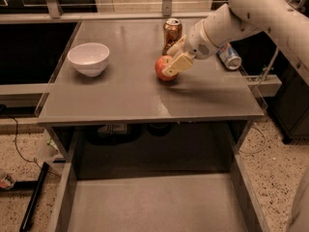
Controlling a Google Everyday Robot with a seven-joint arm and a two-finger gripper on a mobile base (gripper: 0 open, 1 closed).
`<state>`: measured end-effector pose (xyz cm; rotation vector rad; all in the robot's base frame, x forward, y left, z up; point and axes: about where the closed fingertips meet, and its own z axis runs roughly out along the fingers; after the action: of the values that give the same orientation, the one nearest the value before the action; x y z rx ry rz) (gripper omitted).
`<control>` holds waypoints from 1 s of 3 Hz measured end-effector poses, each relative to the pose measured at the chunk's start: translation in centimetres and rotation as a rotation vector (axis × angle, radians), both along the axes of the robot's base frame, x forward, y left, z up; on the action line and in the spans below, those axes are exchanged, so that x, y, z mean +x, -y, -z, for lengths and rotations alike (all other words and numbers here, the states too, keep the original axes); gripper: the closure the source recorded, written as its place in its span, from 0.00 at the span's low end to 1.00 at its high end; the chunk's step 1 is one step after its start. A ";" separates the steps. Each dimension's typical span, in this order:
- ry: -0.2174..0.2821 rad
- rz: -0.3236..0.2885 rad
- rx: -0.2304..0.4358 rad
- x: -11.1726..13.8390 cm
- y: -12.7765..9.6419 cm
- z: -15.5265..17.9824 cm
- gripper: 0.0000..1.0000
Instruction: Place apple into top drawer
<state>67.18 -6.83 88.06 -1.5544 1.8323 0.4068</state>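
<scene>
The red apple sits on the grey tabletop, just in front of the soda can. My gripper comes in from the right and straddles the apple. One beige finger pad lies against the apple's front right side, and the other finger is behind it. The fingers look closed on the apple, which rests on the tabletop. The top drawer is pulled open below the table's front edge, and its flat grey bottom is bare.
An upright orange-brown soda can stands right behind the apple. A white bowl is at the left of the tabletop. Another can lies on its side at the right edge. My white arm spans the upper right.
</scene>
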 end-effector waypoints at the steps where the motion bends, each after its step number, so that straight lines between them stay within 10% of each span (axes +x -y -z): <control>1: 0.000 0.000 0.000 0.0 0.0 0.0 1.00; 3: 0.032 -0.020 0.062 -2.6 0.7 -2.2 1.00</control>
<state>64.57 -7.54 90.22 -1.5294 1.7653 0.4413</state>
